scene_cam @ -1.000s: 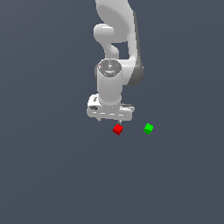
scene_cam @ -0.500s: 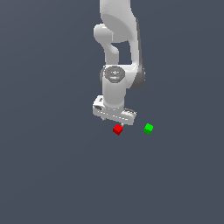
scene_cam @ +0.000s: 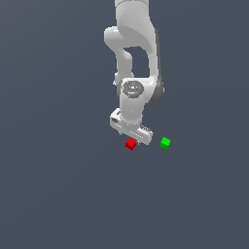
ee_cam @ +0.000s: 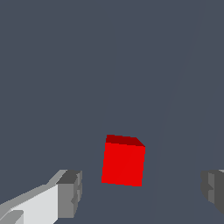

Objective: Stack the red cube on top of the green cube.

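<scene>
The red cube (scene_cam: pixel 130 144) lies on the dark grey floor, just below the white gripper (scene_cam: pixel 132 137) in the exterior view. The wrist view shows the red cube (ee_cam: pixel 123 162) between and a little beyond the two fingertips (ee_cam: pixel 70 192), which stand wide apart and do not touch it. The gripper (ee_cam: pixel 142 190) is open and empty. The green cube (scene_cam: pixel 165 143) lies on the floor to the exterior view's right of the red cube, clearly apart from it. The green cube is out of the wrist view.
The white arm (scene_cam: pixel 133 58) rises above the gripper in the exterior view. The dark grey floor (scene_cam: pixel 58 194) spreads flat on all sides.
The gripper has turned about its axis and come lower over the red cube. Both cubes have stayed where they were.
</scene>
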Tool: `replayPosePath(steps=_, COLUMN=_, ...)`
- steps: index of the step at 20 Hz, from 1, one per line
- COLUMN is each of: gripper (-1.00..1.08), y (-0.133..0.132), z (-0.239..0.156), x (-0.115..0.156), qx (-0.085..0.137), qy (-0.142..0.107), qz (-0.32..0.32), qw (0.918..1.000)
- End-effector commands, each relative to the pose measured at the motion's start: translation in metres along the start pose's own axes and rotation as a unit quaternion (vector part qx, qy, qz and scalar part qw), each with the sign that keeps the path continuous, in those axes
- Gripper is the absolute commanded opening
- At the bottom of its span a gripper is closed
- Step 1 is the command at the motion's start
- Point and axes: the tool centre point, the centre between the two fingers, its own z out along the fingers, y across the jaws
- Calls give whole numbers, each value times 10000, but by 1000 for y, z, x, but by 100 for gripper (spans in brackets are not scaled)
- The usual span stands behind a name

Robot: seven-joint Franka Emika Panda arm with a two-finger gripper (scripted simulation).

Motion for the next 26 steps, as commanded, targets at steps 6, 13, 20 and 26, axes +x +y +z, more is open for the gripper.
replayPosePath(steps=6, gripper=100, y=-7, z=12, x=-5, qx=19, qy=1, qz=476, qw=9989)
replayPosePath(steps=13, gripper=100, y=-9, z=15, x=-6, qx=25, qy=1, qz=574, qw=9983)
replayPosePath(steps=20, gripper=100, y=-9, z=15, x=-6, qx=24, qy=0, qz=543, qw=9985)
replayPosePath(steps=26, gripper=100, y=-8, z=35, x=-6, qx=24, qy=0, qz=539, qw=9985)
